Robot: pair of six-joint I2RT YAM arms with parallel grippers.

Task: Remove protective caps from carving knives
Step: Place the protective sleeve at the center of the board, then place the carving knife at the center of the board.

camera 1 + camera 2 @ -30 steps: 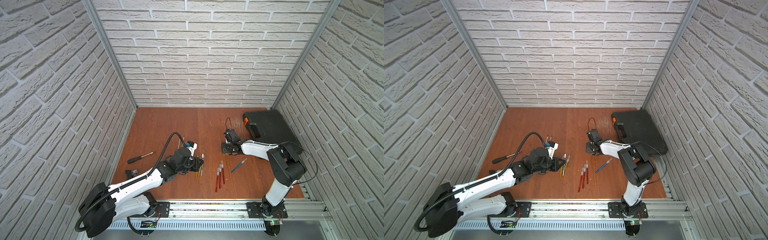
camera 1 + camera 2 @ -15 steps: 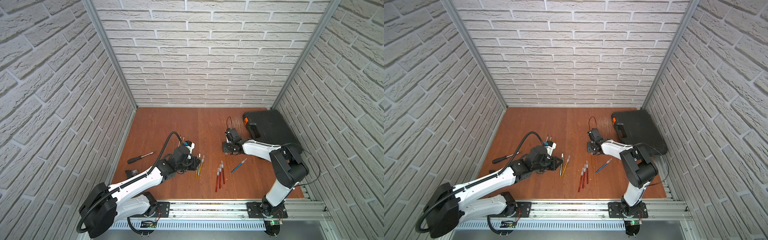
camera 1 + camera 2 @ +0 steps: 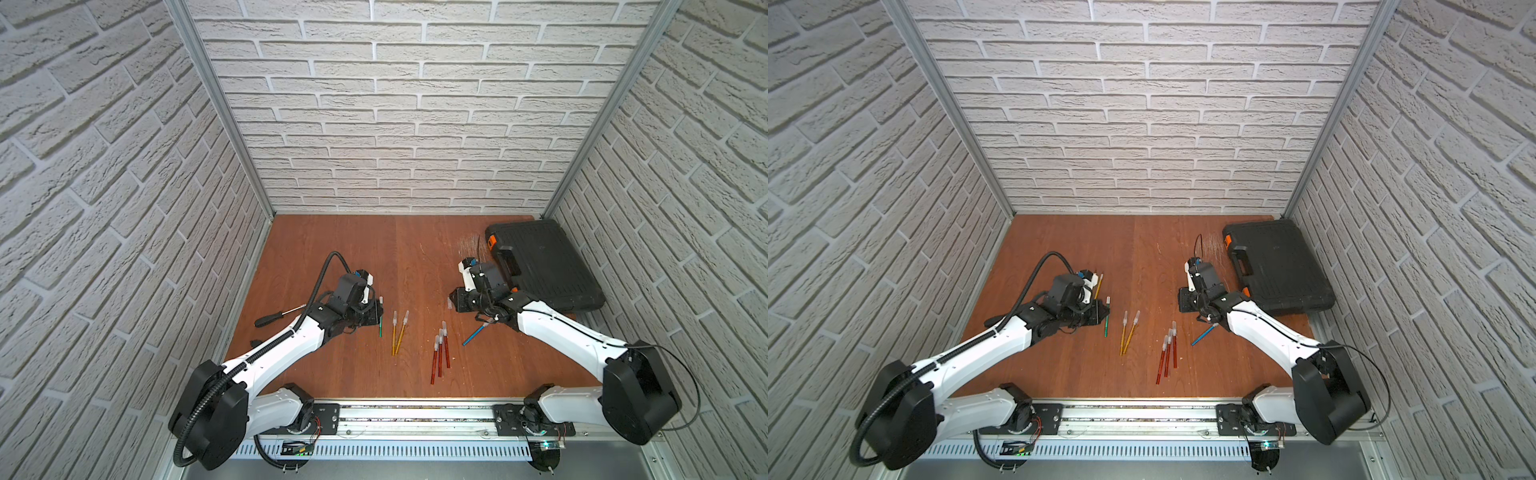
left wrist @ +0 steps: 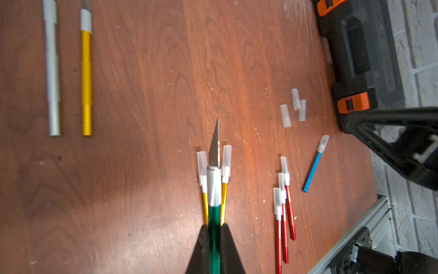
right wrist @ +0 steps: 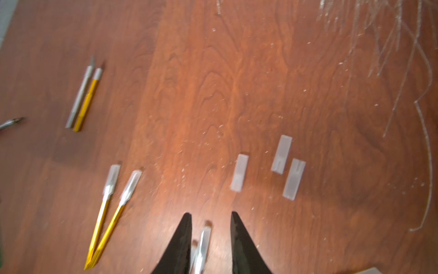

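My green knife (image 4: pixel 214 213) has a silver cross-hatched collar; two of my gold knives (image 3: pixel 393 338), my red knives (image 3: pixel 439 361) and, at two o'clock from the reds, the blue knife (image 3: pixel 473 336) wear milky translucent caps (image 4: pixel 202 163). The table (image 3: pixel 332 249) is red-brown wood grain, the case (image 3: pixel 540 257) black with orange latches.

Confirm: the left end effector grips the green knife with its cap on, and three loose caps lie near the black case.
Wrong on the cap: the left wrist view shows the green knife in the left end effector with a bare blade. Three loose caps do lie near the black case.
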